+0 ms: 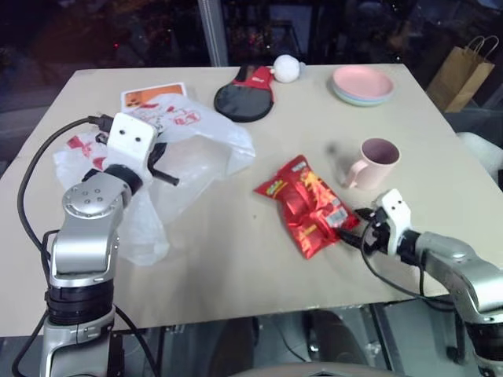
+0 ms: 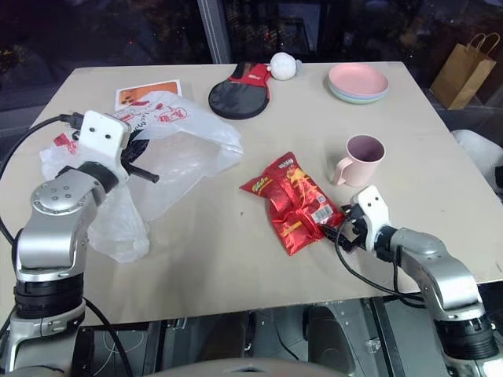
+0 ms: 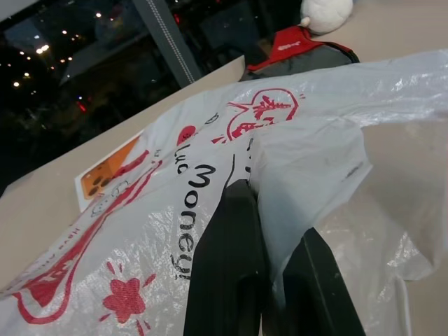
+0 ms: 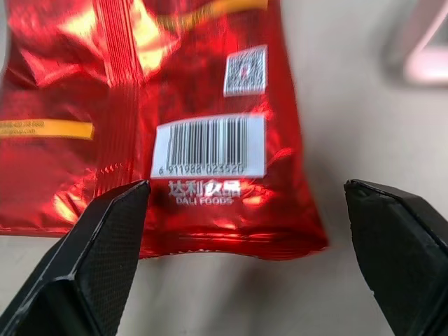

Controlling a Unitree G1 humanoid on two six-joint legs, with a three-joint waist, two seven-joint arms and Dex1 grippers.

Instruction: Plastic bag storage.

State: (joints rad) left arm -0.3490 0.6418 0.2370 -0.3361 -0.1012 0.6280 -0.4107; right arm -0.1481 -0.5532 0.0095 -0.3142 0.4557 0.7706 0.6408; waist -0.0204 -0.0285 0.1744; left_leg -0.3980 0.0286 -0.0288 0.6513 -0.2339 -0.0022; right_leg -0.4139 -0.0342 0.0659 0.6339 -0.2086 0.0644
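The plastic bag (image 1: 196, 149), thin translucent white film with red print, lies crumpled on the left part of the table. My left gripper (image 1: 165, 174) is shut on a fold of it, and the film is lifted a little there. The left wrist view shows the bag (image 3: 294, 133) pinched between the two black fingers (image 3: 231, 266). My right gripper (image 1: 354, 232) hovers low at the near end of a glossy red snack packet (image 1: 306, 204). The right wrist view shows this gripper (image 4: 245, 185) open, with the packet's barcode end (image 4: 210, 147) just ahead of its jaws.
A pink mug (image 1: 376, 161) stands right of the packet. Stacked pink plates (image 1: 363, 84), a black and red paddle case (image 1: 245, 94) and a white ball (image 1: 287, 68) sit at the far edge. An orange card (image 1: 149, 96) lies behind the bag. A brown paper bag (image 1: 464, 71) stands off the table.
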